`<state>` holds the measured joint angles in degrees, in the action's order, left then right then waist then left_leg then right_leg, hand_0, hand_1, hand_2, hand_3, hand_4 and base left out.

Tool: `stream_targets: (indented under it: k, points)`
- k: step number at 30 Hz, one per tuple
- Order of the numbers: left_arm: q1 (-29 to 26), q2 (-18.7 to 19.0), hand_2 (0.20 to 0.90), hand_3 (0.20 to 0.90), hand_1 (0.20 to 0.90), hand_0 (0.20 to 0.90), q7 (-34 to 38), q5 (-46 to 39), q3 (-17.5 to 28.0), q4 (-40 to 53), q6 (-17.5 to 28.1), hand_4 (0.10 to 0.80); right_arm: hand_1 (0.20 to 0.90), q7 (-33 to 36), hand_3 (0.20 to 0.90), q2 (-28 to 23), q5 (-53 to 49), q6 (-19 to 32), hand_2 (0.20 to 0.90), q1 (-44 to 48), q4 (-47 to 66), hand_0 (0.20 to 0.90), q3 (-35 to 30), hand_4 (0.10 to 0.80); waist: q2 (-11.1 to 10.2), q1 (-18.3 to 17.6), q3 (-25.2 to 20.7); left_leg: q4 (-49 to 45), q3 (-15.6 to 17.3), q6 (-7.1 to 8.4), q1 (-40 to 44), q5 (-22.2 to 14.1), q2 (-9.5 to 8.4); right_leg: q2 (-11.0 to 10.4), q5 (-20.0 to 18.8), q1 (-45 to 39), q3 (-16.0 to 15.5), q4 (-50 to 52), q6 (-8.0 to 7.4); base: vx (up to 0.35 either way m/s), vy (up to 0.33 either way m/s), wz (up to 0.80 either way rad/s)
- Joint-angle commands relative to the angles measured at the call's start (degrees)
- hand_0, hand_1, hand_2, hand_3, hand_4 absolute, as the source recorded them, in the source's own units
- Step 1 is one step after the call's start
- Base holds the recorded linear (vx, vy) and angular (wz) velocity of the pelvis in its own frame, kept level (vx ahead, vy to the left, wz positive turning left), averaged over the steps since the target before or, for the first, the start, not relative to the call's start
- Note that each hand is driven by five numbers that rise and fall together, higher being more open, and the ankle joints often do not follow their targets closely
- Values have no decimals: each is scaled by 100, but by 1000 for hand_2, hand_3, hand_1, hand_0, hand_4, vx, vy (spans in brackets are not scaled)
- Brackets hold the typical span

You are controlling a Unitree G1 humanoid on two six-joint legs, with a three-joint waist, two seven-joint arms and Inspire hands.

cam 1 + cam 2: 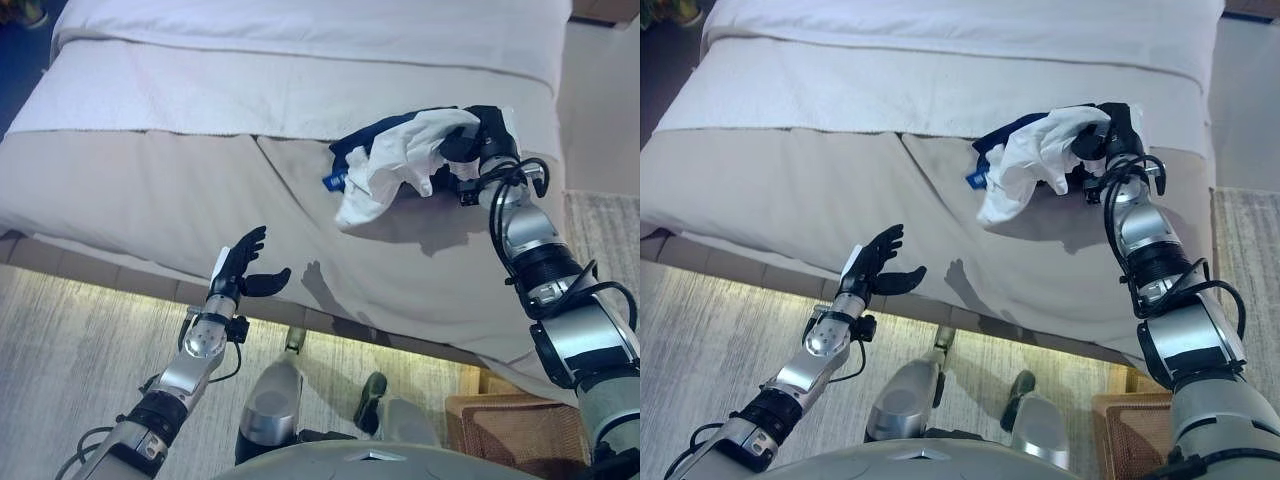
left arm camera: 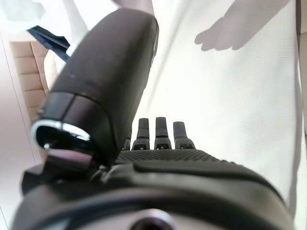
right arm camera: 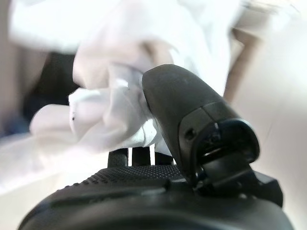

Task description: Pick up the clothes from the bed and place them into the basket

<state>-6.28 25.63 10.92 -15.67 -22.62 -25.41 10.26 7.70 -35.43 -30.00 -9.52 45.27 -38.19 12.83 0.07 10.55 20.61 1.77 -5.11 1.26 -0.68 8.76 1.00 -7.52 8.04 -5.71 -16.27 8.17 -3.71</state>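
The left hand (image 1: 243, 262) hovered with fingers spread and empty at the near edge of the bed (image 1: 150, 190). Farther right, the right hand (image 1: 478, 140) was clenched on a white garment (image 1: 400, 155) and dark blue clothing, lifted over the bedcover. A woven basket (image 1: 515, 430) showed on the floor at far right.

White garment (image 1: 400, 160) over navy garment (image 1: 362, 136); beige bed cover (image 1: 150, 200); brown woven basket (image 1: 510, 432).
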Motion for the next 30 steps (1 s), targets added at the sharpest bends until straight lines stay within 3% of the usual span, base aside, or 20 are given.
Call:
stream_targets:
  k: [1, 3, 8, 13, 17, 19, 20, 25, 30]
  points:
    - [147, 142, 900, 900, 900, 900, -219, 182, 247, -93, 349, 800, 300, -1557, 200, -295, -2157, 443, 300, 93, 298, 300, -63, 100, -257, -48, -1003, -347, 192, -40, 400, -1095, -107, -50, -786, 25, 519, -597, 37, 71, -54, -1]
    - [188, 190, 900, 900, 900, 900, -311, 192, 282, -97, 336, 800, 300, -1980, 200, -284, -2587, 314, 300, 55, 274, 300, -173, 100, -294, -26, -1044, -309, 183, -32, 443, -1094, -93, -41, -793, -13, 499, -633, 36, 63, -48, 1]
    - [390, 310, 900, 900, 900, 900, -524, 244, 282, -275, 524, 800, 300, -3217, 200, -270, -3985, -685, 300, 131, 286, 300, -244, 100, -378, 60, -1202, -63, 128, 16, 577, -1010, -83, 13, -893, -147, 454, -885, 1, 63, -39, 0]
    - [496, 369, 900, 900, 900, 900, -565, 279, 277, -363, 708, 800, 300, -3537, 200, -92, -5078, -1291, 300, 133, 460, 300, -180, 100, -411, 116, -1267, 42, 119, 26, 603, -949, -88, 36, -976, -173, 428, -1020, -21, 18, -14, 2]
    - [565, 399, 900, 900, 900, 900, -622, 253, 279, -394, 758, 800, 300, -2788, 200, 277, -6672, -1218, 300, 199, 426, 300, -409, 100, -391, 192, -1309, 102, 105, 19, 651, -948, -103, 38, -1039, -235, 402, -1151, -45, 24, 0, 1]
    - [575, 393, 900, 900, 900, 900, -626, 249, 277, -378, 723, 800, 300, -2438, 200, 389, -6970, -1106, 300, 196, 353, 300, -515, 100, -379, 202, -1322, 121, 99, 8, 663, -950, -108, 41, -1044, -240, 405, -1165, -49, 28, 17, 8]
    - [578, 380, 900, 900, 900, 900, -607, 235, 259, -361, 676, 800, 300, -1889, 200, 500, -7288, -914, 300, 192, 178, 300, -680, 100, -356, 207, -1338, 140, 101, -4, 669, -949, -110, 40, -1047, -239, 406, -1170, -55, 31, 21, 8]
    - [509, 359, 900, 900, 900, 900, -354, 131, 99, -358, 538, 800, 300, -784, 200, 508, -7726, -620, 300, 88, -860, 300, -1212, 100, -294, 181, -1319, 225, 97, -43, 707, -923, -116, 50, -1082, -220, 426, -1181, -70, 31, 14, 4]
    - [337, 288, 900, 900, 900, 900, -97, 30, -78, -463, 466, 800, 300, -38, 200, 501, -7396, -520, 300, 30, -2029, 300, -1788, 100, -205, 154, -1236, 276, 100, -89, 706, -907, -125, 61, -1127, -184, 473, -1213, -72, 4, 0, 1]
